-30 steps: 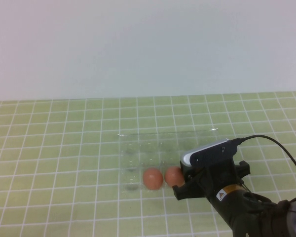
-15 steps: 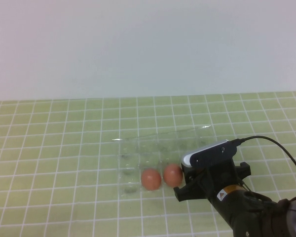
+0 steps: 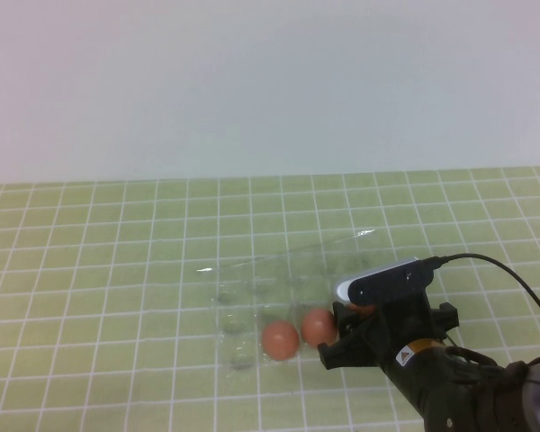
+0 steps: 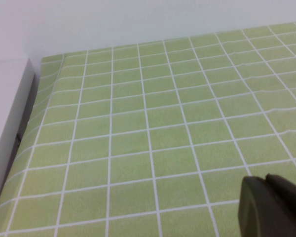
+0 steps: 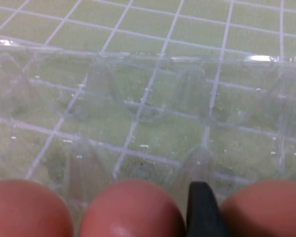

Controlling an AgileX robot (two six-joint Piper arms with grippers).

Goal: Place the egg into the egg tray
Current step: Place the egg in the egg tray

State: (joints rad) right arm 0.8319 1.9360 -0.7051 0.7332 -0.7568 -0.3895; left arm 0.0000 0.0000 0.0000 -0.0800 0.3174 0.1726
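The clear plastic egg tray (image 3: 252, 281) lies mid-table; its cups fill the right wrist view (image 5: 148, 98). Two reddish-brown eggs (image 3: 280, 340) (image 3: 319, 328) sit in its near row. My right gripper (image 3: 355, 317) is low over the tray's near right corner, just right of them. In the right wrist view three eggs line the near edge (image 5: 24, 210) (image 5: 130, 207). One black finger (image 5: 201, 210) presses against the third egg (image 5: 266, 210), which the right gripper (image 5: 259, 202) holds. My left gripper (image 4: 265, 183) is shut and empty over bare mat, out of the high view.
A green mat with a white grid (image 3: 117, 270) covers the table up to a pale wall (image 3: 270, 81). In the left wrist view a grey raised edge (image 4: 10, 123) borders the mat. A black cable (image 3: 504, 270) runs from the right arm.
The tray has turned and slid a little under the right gripper. The two visible eggs have moved slightly toward the near edge with it. The gripper has sunk a little.
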